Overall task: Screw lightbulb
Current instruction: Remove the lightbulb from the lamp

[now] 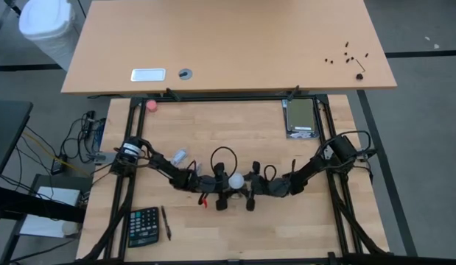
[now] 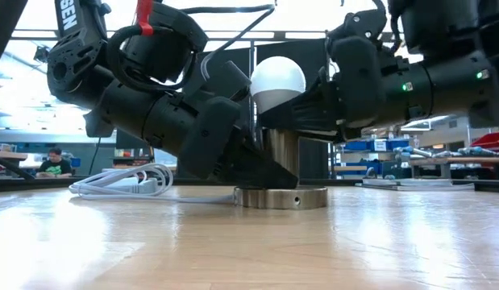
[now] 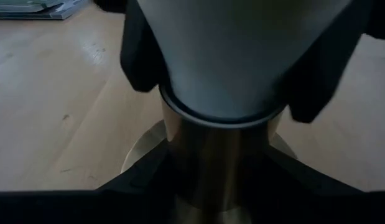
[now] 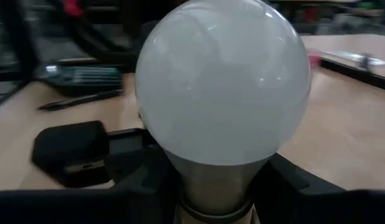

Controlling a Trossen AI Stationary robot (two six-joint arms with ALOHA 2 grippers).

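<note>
The white lightbulb (image 2: 277, 79) stands upright with its base in a brass-coloured metal socket post (image 2: 281, 153). The post rises from a flat round silvery disc (image 2: 281, 197) that rests on the wooden table. My left gripper (image 1: 222, 185) reaches in from the table's left, low down, and is shut on the post. From the right comes my right gripper (image 1: 247, 184), higher up and shut on the bulb below its globe (image 4: 223, 81). The joint between bulb base and socket is hidden by the fingers. My left gripper pinches the metal socket post (image 3: 217, 155) between its two fingers (image 3: 139, 183), just below the bulb. The fingers come from the table's left, slanting a little downward and lying across the upright post. The post stays standing on its disc. My right gripper pinches the bulb's tapering white neck (image 3: 223, 62) between its two fingers (image 3: 139, 59), under the globe. The fingers come nearly level from the table's right. The bulb stands upright in the socket.
A calculator (image 1: 144, 226) and a pen (image 1: 166, 222) lie near the front left. A coiled white cord (image 2: 124, 184) lies left of the socket. At the back are a pink ball (image 1: 152, 105), a grey device (image 1: 301, 118) and a raised tabletop (image 1: 228, 44).
</note>
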